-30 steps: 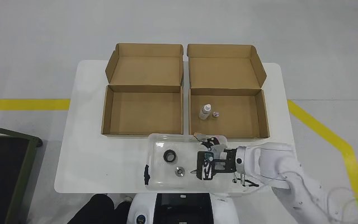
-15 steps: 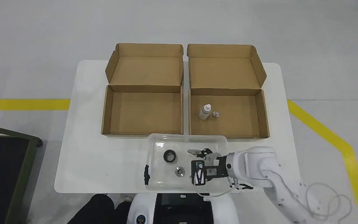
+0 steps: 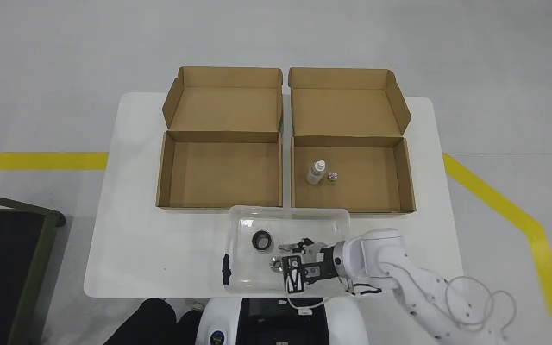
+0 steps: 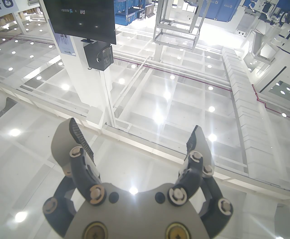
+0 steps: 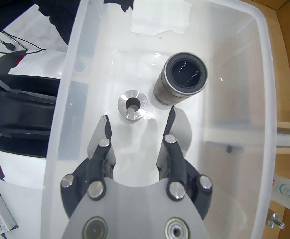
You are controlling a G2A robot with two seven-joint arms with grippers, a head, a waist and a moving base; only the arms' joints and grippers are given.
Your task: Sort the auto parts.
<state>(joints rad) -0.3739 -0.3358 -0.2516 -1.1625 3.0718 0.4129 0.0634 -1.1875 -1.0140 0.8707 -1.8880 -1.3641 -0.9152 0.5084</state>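
Top view gives you the tally: 2 small parts, a white bottle-shaped piece (image 3: 317,171) and a tiny metal bit (image 3: 333,176), already lie in the right cardboard box (image 3: 379,185), and 2 wait in the clear bin (image 3: 289,209). The right gripper (image 5: 138,122) hangs inside the bin, fingers spread, just short of the steel bushing (image 5: 133,106) — a short, bright collar standing bore-up beside the linear bearing (image 5: 181,78). The left gripper (image 4: 133,135) is spread too, holding nothing.

No readable text; tiny, indistinct white print on the black screen (image 4: 79,20).
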